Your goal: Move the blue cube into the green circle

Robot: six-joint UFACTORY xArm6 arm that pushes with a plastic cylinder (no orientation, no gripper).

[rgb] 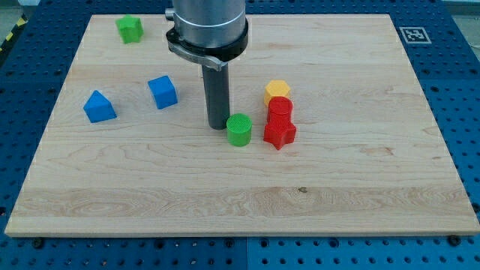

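The blue cube sits on the wooden board left of centre. The green circle, a short green cylinder, stands near the middle of the board. My tip rests on the board just left of the green cylinder, close to it or touching it, and well to the right of the blue cube. The rod rises to the grey arm head at the view's top.
A blue wedge-like block lies left of the cube. A green star-like block is at the top left. A yellow block, a red cylinder and a red star-like block stand in a column right of the green cylinder.
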